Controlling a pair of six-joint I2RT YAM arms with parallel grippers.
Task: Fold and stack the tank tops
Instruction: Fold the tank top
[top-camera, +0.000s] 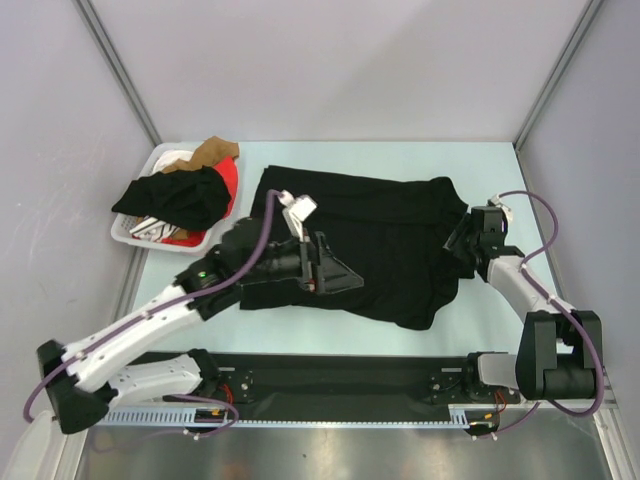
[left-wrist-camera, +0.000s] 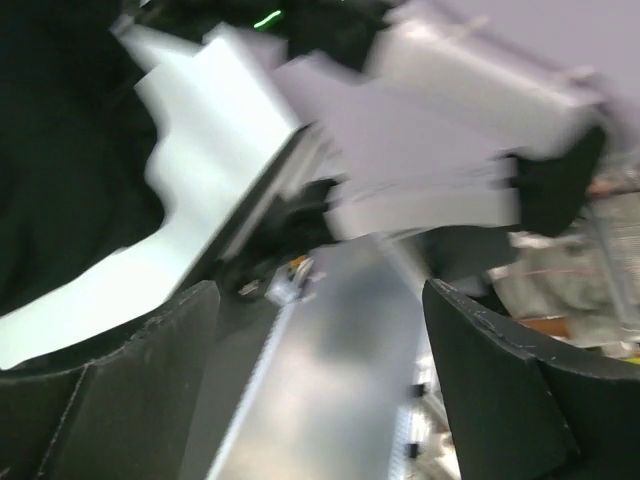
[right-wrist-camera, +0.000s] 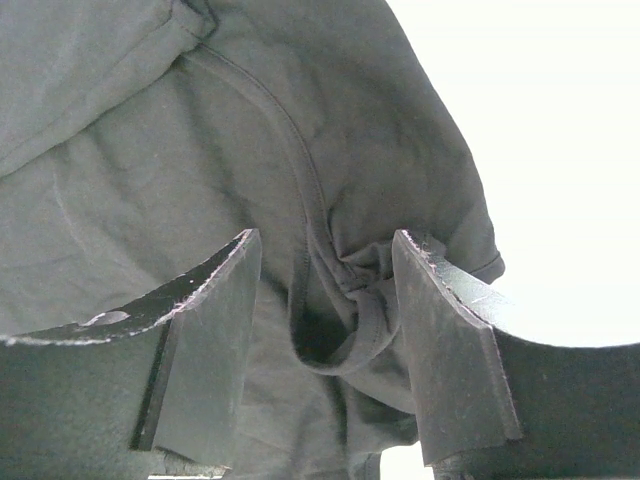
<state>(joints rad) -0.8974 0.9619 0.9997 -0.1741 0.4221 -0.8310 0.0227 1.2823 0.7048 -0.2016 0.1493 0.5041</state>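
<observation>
A large black tank top (top-camera: 400, 230) lies spread across the middle of the pale table (top-camera: 480, 160), its edges rumpled. The left arm reaches in from the near left corner, and the left claw (top-camera: 338, 270) sits over the garment's left half. The right claw (top-camera: 462, 243) is at the garment's right edge, just above the cloth. At the far left stands a white basket (top-camera: 150, 165) holding a red tank top (top-camera: 229, 180), a dark cloth (top-camera: 175, 198) and a brown cloth (top-camera: 212, 152).

Plain black tank top (top-camera: 390, 250) — plain red tank top (top-camera: 229, 182); basket (top-camera: 163, 152) white, table (top-camera: 400, 160) pale green.
</observation>
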